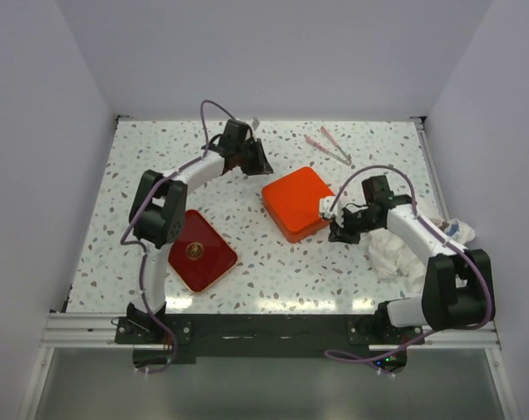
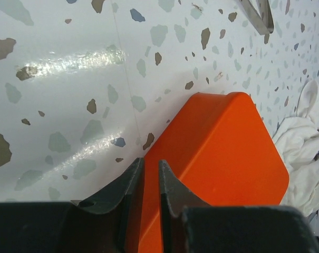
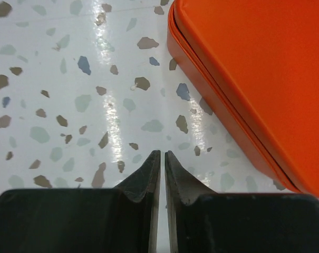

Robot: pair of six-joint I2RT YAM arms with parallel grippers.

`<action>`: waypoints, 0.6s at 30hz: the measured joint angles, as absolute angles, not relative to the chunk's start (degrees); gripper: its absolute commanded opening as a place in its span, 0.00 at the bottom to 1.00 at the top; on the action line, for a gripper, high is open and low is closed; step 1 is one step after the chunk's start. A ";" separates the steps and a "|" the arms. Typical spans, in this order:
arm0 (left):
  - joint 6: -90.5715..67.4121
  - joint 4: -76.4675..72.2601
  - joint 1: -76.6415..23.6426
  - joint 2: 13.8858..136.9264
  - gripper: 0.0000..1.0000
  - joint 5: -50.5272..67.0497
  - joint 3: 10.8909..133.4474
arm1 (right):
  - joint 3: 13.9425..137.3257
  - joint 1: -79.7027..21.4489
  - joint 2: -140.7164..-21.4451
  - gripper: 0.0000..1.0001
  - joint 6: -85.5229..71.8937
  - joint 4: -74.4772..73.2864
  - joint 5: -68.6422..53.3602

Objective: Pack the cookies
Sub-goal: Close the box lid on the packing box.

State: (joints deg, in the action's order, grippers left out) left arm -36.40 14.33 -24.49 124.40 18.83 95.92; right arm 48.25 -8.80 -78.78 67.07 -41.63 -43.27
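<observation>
Left claw (image 2: 150,162): nearly closed, slim gap, nothing held; over the speckled white table (image 1: 273,262), near the far-left corner of the orange square rounded-corner tin (image 1: 295,203).
Right claw (image 3: 162,153): closed, empty, by the tin's near-right corner.
Cookies: none visible in any view.
Orange tin: lid on, mid-table.
Red square tin piece (image 1: 200,249): flat, well left of it.
Crumpled white cloth (image 1: 395,254): right side.

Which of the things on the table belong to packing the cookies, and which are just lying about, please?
Likely part of the job:
- orange tin
- red lid, with a gold emblem, flat on the table
- pink tongs, probably for lifting cookies

Likely just lying about:
- crumpled white cloth

No cookies show in any view.
</observation>
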 measured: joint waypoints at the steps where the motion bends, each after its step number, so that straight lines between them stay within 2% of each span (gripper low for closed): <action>1: -36.40 14.26 -24.71 124.60 0.21 19.03 95.96 | 47.24 -9.82 -78.78 0.12 67.37 -39.40 -42.04; 8: -36.47 14.24 -25.87 125.12 0.21 19.77 96.01 | 44.77 -15.94 -81.71 0.15 67.44 -27.11 -34.92; 18: -36.86 14.24 -25.96 125.93 0.21 20.34 96.16 | 42.50 -19.84 -83.31 0.15 66.19 -18.35 -29.89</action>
State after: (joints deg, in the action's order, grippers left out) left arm -36.86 14.24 -25.96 125.93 20.34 96.16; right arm 42.50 -19.84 -83.31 66.19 -18.35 -29.89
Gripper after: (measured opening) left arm 0.213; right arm 0.146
